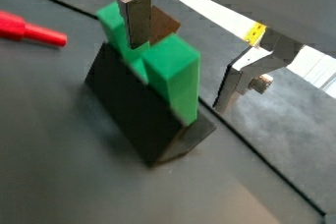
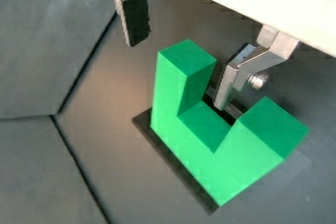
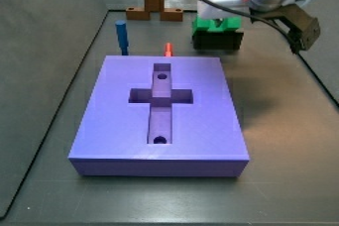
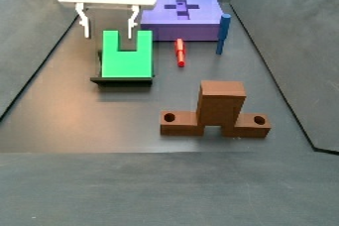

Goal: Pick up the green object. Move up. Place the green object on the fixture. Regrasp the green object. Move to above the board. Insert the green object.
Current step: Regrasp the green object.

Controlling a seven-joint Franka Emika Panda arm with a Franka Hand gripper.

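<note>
The green object sat on the fixture, notch upward, apparently parked there for a fresh grip. The gripper hung just above it, fingers apart and holding nothing, seemingly lining up over one prong.

Tool astride green object; open floor around.

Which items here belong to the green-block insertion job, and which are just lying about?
Job: green object, resting on the fixture; the board; gripper, just above the block, fingers apart.
Lying about: red peg, blue peg, brown wooden piece.
</note>
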